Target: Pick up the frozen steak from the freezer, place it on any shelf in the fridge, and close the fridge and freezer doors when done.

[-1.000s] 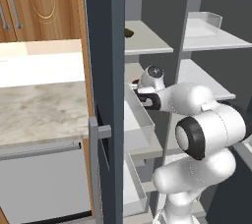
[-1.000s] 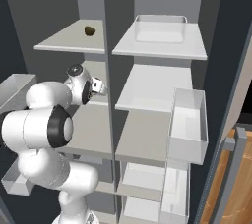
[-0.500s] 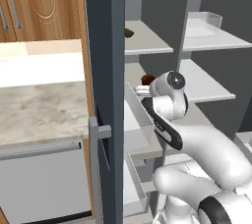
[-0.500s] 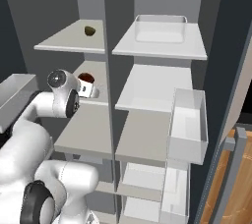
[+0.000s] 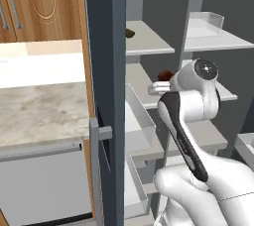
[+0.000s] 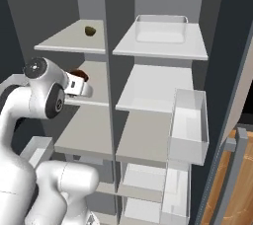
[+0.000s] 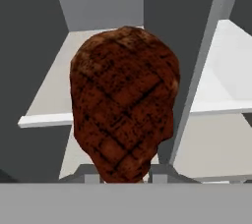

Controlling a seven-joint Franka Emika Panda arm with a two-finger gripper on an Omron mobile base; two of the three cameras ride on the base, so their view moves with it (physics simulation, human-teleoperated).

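Gripper clenched on the frozen steak, carried in the air just off a freezer shelf, fridge shelves at three o'clock; pickup looks done; placing on a fridge shelf and shutting both doors remain.

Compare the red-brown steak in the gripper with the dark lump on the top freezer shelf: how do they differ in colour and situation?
Colour: the frozen steak is red-brown with dark criss-cross marks; the dark lump is olive-brown. Situation: the steak is held up off the shelves by the shut gripper; the lump lies untouched on the top freezer shelf. Height: the steak is a level lower than the lump. Both are small lumps on the freezer side.
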